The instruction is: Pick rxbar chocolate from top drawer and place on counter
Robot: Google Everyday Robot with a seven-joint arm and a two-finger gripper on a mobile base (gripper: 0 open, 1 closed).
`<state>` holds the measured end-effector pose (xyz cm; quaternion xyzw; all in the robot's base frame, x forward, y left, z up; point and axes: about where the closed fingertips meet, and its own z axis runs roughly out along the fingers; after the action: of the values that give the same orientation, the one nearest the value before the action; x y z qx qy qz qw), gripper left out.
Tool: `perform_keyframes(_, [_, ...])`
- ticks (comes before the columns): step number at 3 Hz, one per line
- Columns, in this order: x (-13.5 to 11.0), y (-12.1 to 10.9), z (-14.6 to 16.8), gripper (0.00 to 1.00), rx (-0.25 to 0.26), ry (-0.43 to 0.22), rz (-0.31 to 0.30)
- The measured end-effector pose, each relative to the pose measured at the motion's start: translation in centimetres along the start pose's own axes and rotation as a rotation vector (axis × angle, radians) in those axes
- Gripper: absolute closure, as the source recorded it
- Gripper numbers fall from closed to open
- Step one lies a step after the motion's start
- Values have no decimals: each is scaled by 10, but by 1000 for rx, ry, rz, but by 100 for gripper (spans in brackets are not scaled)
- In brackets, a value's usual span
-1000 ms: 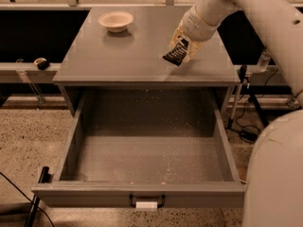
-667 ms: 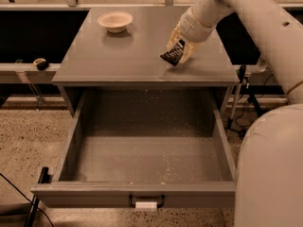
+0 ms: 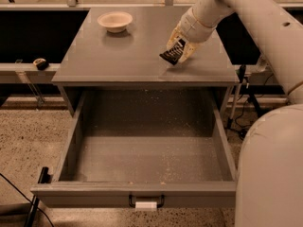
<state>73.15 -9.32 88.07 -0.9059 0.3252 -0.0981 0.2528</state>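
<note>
The rxbar chocolate (image 3: 172, 52) is a small black wrapped bar, tilted, its lower end at or just above the counter (image 3: 118, 56). My gripper (image 3: 179, 48) is opening around the bar over the counter's right half, with the white arm coming in from the upper right. The top drawer (image 3: 142, 193) is pulled fully open below the counter. Its speckled floor holds nothing, and its front carries a dark handle and a white tag.
A pale round bowl (image 3: 115, 21) stands at the counter's back left. My white base (image 3: 270, 169) fills the lower right beside the drawer. A rail with a small dark object (image 3: 40, 63) runs to the left. Cables lie on the speckled floor at the right.
The gripper with the bar has shifted slightly left. The drawer and bowl have not moved.
</note>
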Motion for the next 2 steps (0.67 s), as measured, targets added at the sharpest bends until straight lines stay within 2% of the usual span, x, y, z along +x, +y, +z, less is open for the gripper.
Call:
perform_keyframes(1, [0,0,0,5,0,0,0])
perform_keyframes(2, [0,0,0,0,0,0,0])
